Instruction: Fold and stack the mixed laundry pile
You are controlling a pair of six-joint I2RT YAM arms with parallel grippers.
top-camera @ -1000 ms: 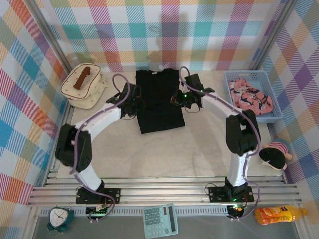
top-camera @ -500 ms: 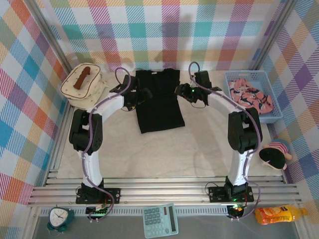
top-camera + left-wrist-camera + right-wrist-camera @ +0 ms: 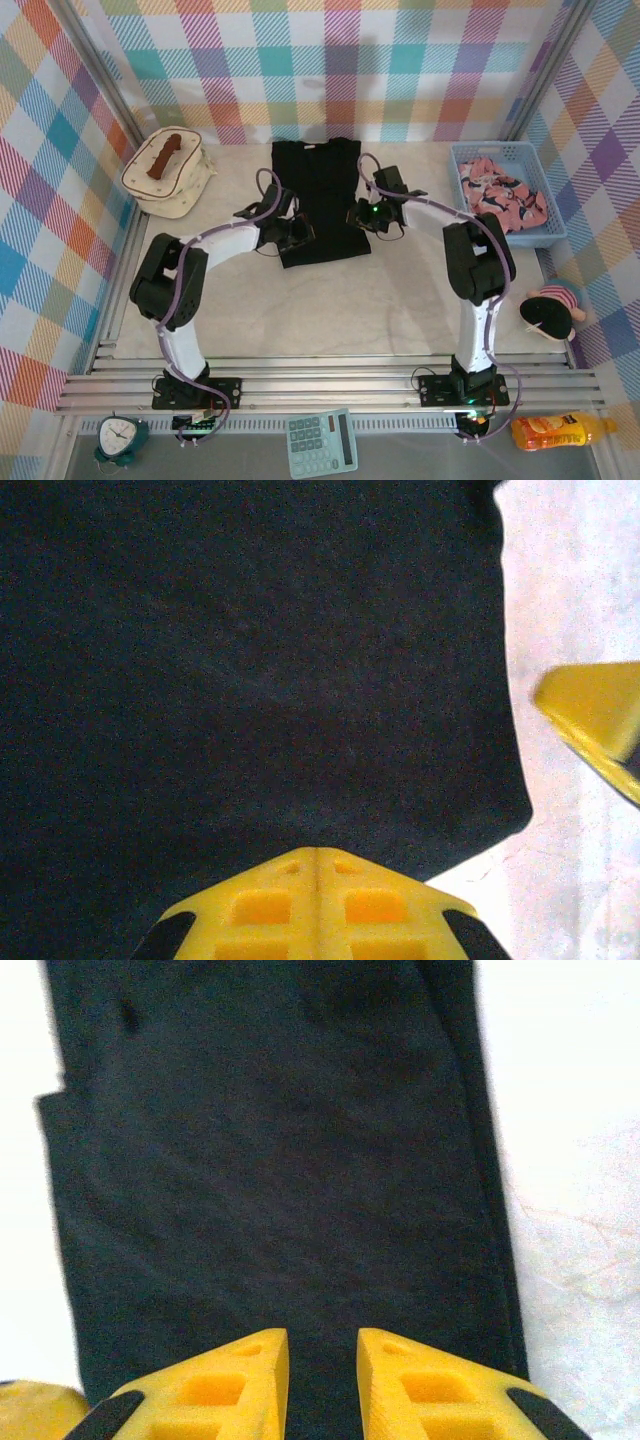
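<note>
The black shirt (image 3: 318, 200) lies flat on the table as a long folded rectangle, collar end towards the back wall. My left gripper (image 3: 296, 232) hovers over its near left part, shut with its yellow pads pressed together (image 3: 318, 856) and no cloth between them. My right gripper (image 3: 368, 214) is over the shirt's right edge, open by a narrow gap (image 3: 323, 1345) above black fabric (image 3: 280, 1160). The pink printed garment (image 3: 500, 190) lies crumpled in the basket at the right.
A light-blue mesh basket (image 3: 552, 235) stands at the back right. A cream quilted bag (image 3: 168, 172) sits at the back left. A plush doll (image 3: 548, 310) lies by the right rail. The bare tabletop (image 3: 330, 310) stretches in front of the shirt.
Both grippers have moved from the shirt's middle and upper sides towards its near end, closer to each other. The shirt keeps its shape.
</note>
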